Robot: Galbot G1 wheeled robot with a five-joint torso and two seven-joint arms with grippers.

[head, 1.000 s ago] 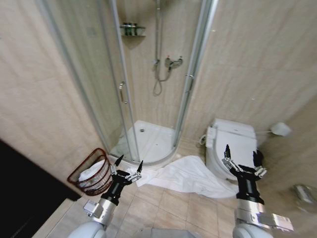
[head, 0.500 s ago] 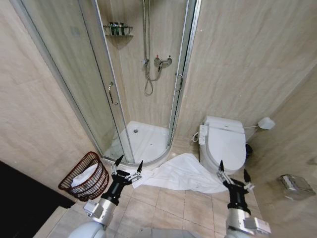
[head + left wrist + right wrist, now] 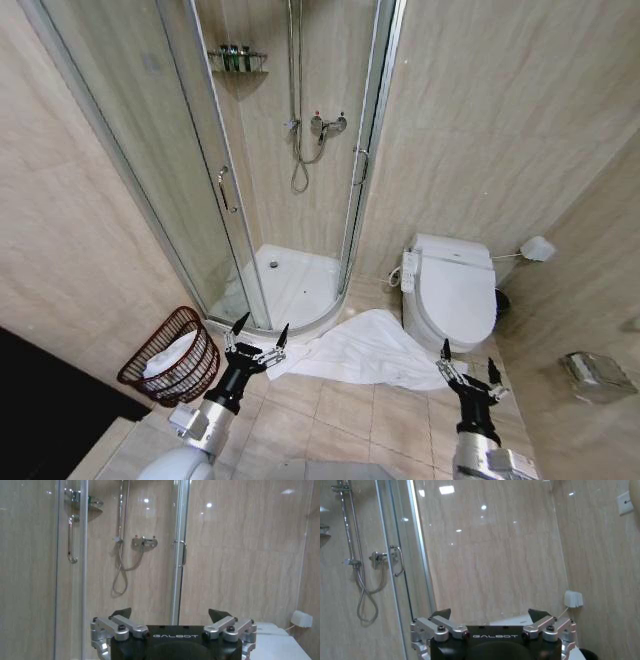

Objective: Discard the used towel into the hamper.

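On the floor, towel: lying spread between shower tray and toilet.
Hamper: sitting left, beside left gripper.
Left gripper: hovering, fingers spread, empty.
Right gripper: hovering near toilet, fingers spread.

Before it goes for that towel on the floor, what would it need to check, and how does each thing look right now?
1. Towel in sight, spread on the floor tiles by the shower: ok.
2. Hamper open at the top: ok, though white cloth already lies inside.
3. Left gripper open and empty: ok.
4. Right gripper open and empty: ok.
5. Towel free of the toilet base: cannot tell.
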